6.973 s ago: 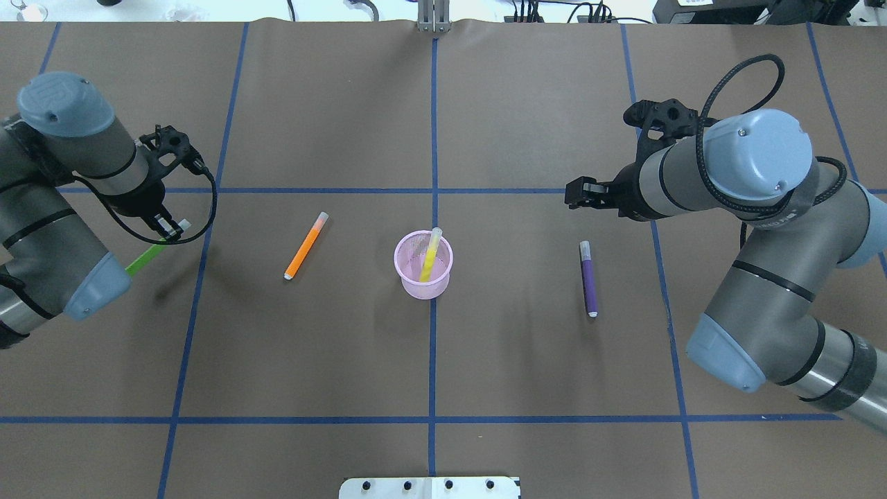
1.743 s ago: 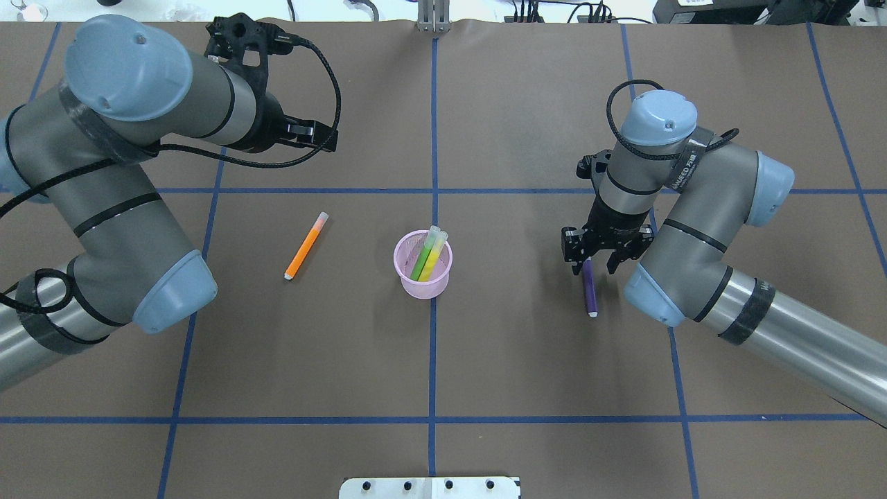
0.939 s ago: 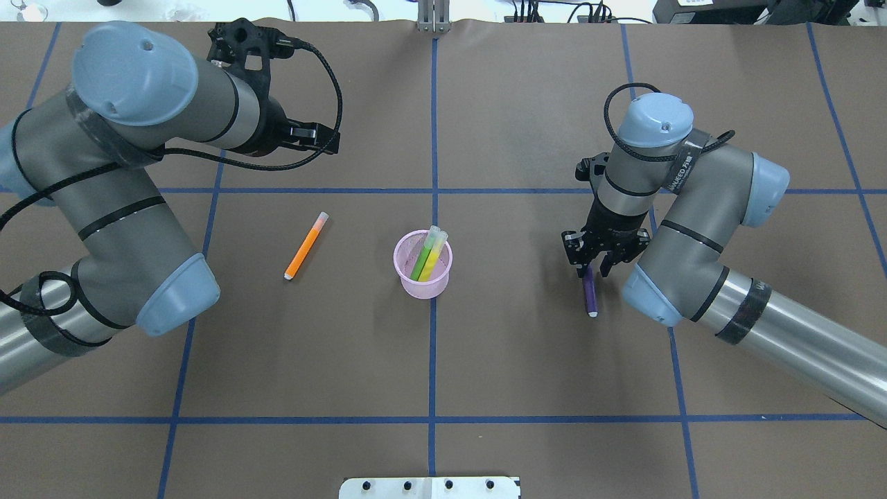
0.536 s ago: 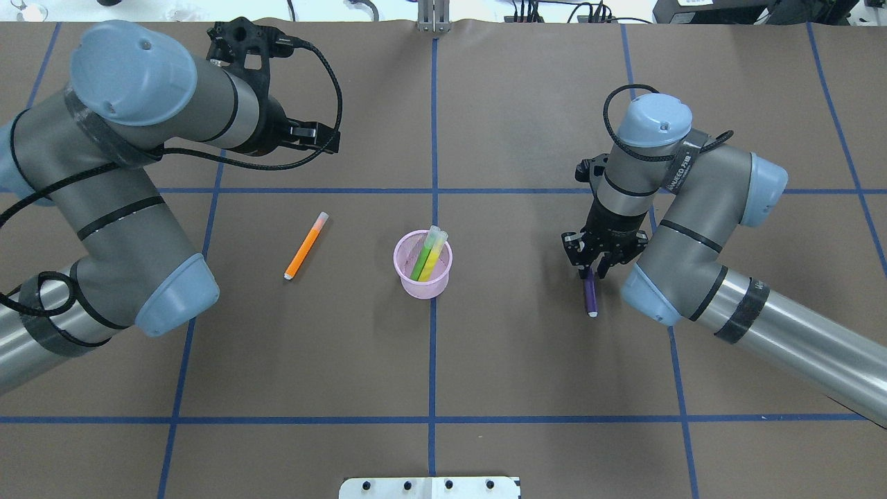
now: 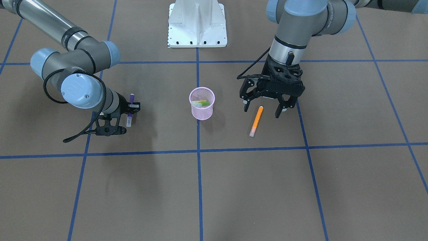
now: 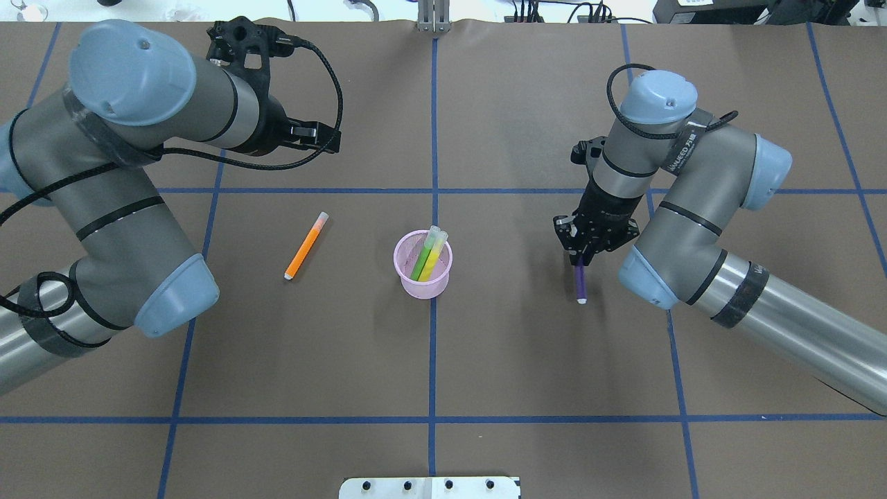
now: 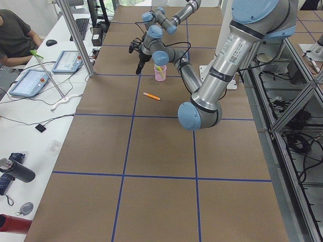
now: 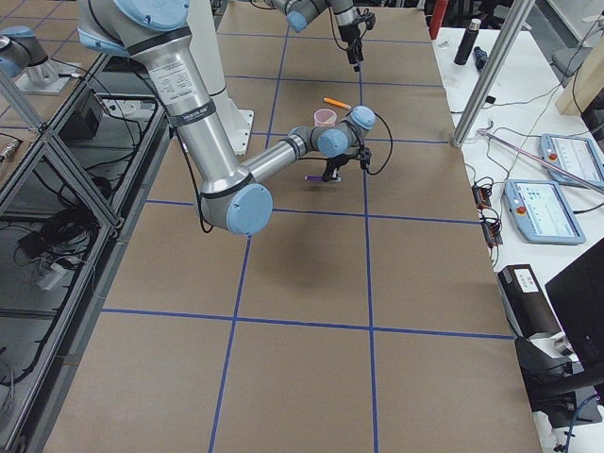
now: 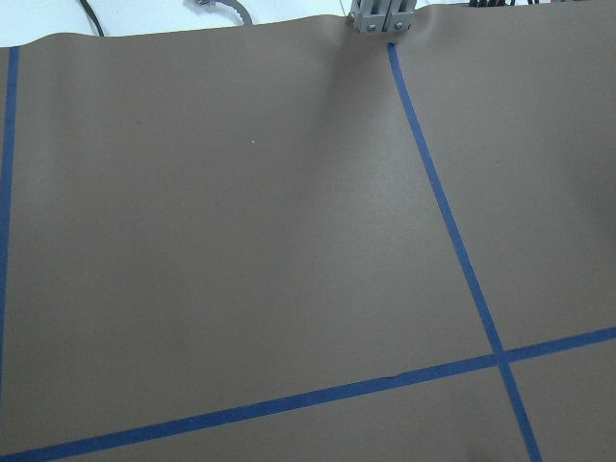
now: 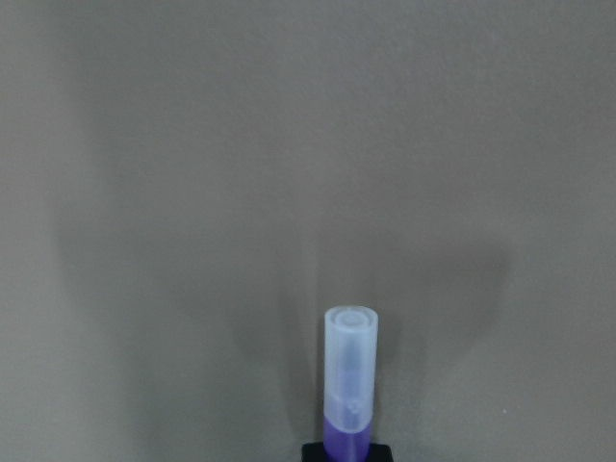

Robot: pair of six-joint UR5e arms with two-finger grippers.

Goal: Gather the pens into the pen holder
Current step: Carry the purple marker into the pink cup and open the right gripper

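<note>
White lettering on the black strap point(image 6: 682, 154) of the right arm point(image 6: 700, 208) is too blurred to read.

- My counter point(image 6: 540, 360) is covered in brown paper, crossed by blue tape lines point(image 6: 432, 360).
- A white side table point(image 7: 30, 126) beside it carries two tablets point(image 7: 29, 82) and a dark bottle point(image 7: 17, 171).
- A person point(image 7: 15, 38) sits there.

A wide table point(image 6: 527, 360) covered in brown paper is crossed by blue tape lines point(image 6: 432, 360) that form a grid of large squares. An orange pen point(image 6: 305, 246) lies flat and slanted on the robot's left half. A pink mesh pen holder point(image 6: 424, 290) stands upright on the centre line. A white base plate point(image 5: 197, 23) sits at the robot's edge.
</note>
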